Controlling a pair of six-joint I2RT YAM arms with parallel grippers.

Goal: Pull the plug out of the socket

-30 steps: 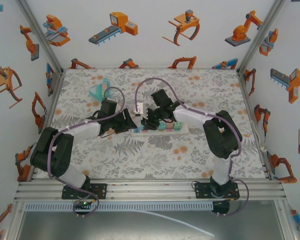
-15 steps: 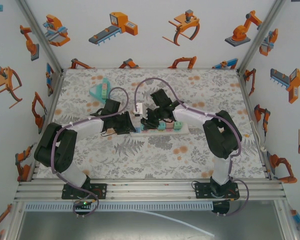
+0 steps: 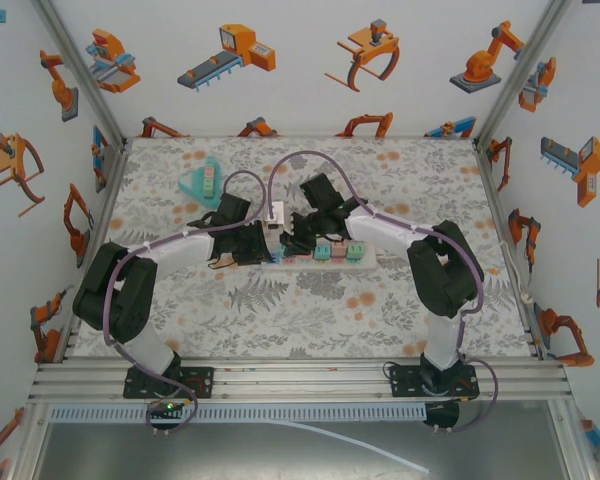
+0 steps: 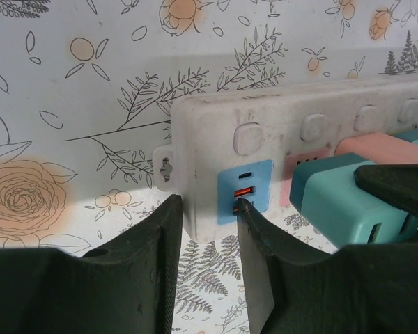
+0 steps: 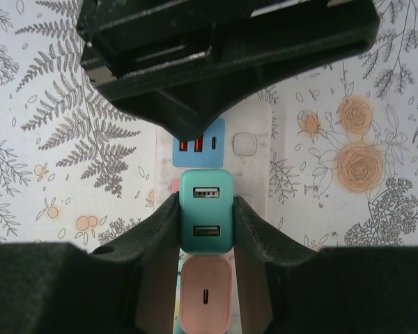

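Observation:
A white power strip (image 3: pixel 365 262) lies mid-table with teal and pink plugs in it. In the right wrist view my right gripper (image 5: pixel 206 202) is shut on the teal two-port plug (image 5: pixel 206 212), one finger pressed to each side. The pink plug (image 5: pixel 206 299) sits just to the right of it on the strip (image 5: pixel 254 167). My left gripper (image 4: pixel 205 205) is open at the strip's left end (image 4: pixel 209 125), its fingers straddling the end corner by the blue USB panel (image 4: pixel 244 189). The teal plug (image 4: pixel 334 202) shows to its right. From above, the left gripper (image 3: pixel 260 243) and right gripper (image 3: pixel 298 243) nearly meet.
A teal triangular holder with small blocks (image 3: pixel 202 182) sits at the back left. Purple cables (image 3: pixel 310 160) arch over both wrists. Further plugs (image 3: pixel 352 250) fill the strip's right part. Patterned walls close in the table on three sides.
My left gripper has stayed at the strip's left end. The right gripper has stayed on the teal plug.

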